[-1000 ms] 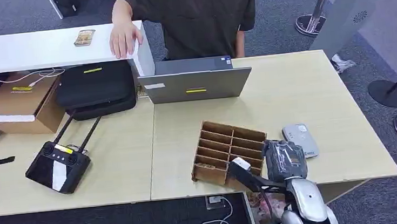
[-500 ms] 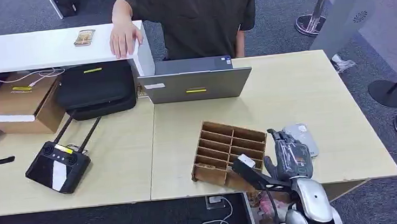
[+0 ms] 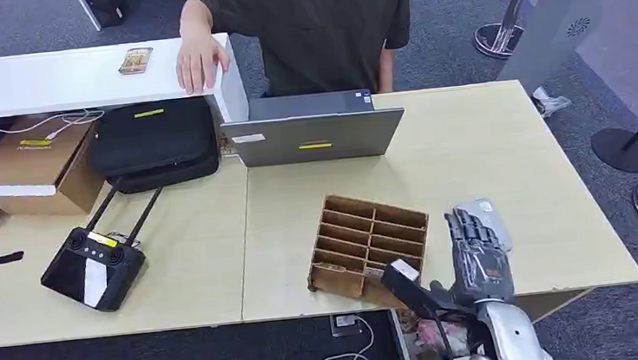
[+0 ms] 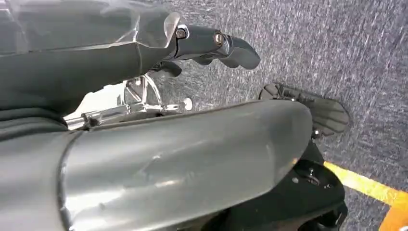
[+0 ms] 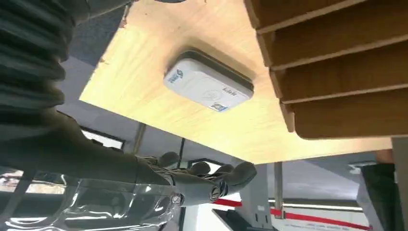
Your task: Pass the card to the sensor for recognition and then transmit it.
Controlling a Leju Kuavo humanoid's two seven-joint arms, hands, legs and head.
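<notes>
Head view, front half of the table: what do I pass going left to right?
Remote controller → wooden organizer → right hand, which partly covers the card sensor at about the same spot.

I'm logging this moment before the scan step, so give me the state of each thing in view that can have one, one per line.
right hand: raised at the near table edge, fingers extended, holding nothing
left hand: hanging over the floor, fingers slightly bent, holding nothing
sensor: flat on the table, face up, nothing on it
wooden organizer: lying flat, compartments open upward
laptop: lid open
black case: closed
cardboard box: closed
</notes>
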